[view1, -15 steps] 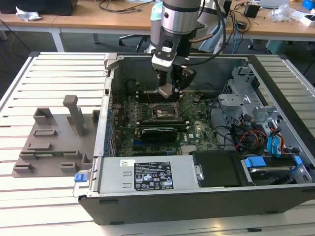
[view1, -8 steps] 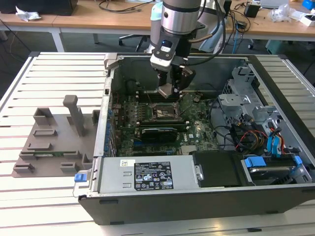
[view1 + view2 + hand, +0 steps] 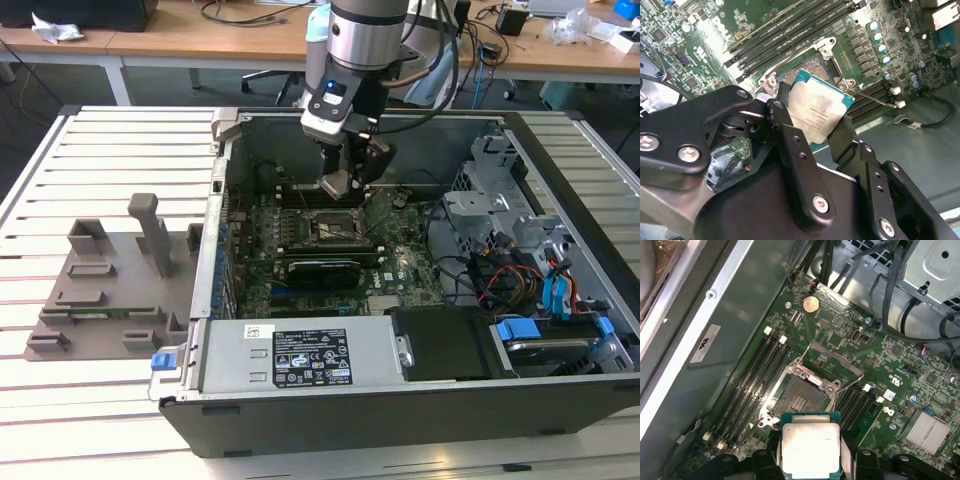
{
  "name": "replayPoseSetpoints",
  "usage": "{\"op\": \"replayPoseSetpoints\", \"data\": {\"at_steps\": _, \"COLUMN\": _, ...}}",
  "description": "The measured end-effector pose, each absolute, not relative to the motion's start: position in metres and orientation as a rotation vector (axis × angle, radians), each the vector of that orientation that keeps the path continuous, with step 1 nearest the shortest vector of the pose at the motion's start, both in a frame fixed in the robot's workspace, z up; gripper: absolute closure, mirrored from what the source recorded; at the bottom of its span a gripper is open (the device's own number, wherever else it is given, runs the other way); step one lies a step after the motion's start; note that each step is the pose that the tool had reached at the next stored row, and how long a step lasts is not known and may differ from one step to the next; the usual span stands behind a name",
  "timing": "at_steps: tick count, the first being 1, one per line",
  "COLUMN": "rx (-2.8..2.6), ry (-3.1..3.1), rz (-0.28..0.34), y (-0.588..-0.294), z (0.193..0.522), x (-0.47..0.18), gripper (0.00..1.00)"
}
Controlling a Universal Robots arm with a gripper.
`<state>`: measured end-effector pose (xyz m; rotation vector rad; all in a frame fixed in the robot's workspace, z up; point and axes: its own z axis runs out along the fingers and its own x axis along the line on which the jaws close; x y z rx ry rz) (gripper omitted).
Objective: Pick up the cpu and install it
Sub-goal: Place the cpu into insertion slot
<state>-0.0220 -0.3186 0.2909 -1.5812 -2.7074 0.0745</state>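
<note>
While the end effector (image 3: 811, 117) clamps the cpu (image 3: 816, 111) by two opposite edges, it hangs clear above the motherboard (image 3: 890, 360); in the exterior view the open socket (image 3: 335, 226) lies at six o'clock from the cpu, close but apart, inside the computer case (image 3: 420, 415).

Things counted in the scene
One cpu (image 3: 810, 447), one gripper (image 3: 814, 119), one socket (image 3: 802, 395), one computer case (image 3: 400, 420) and one grey fixture (image 3: 110, 290) were counted.

Grey fixture (image 3: 110, 295) lies beside open computer case (image 3: 400, 418).
</note>
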Motion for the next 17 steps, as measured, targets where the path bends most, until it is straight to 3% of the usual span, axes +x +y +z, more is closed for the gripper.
{"op": "replayPoseSetpoints", "data": {"at_steps": 17, "rx": -1.716, "ry": -2.622, "rz": 0.076, "y": -0.3186, "z": 0.2905, "x": -0.0219, "gripper": 0.45}}
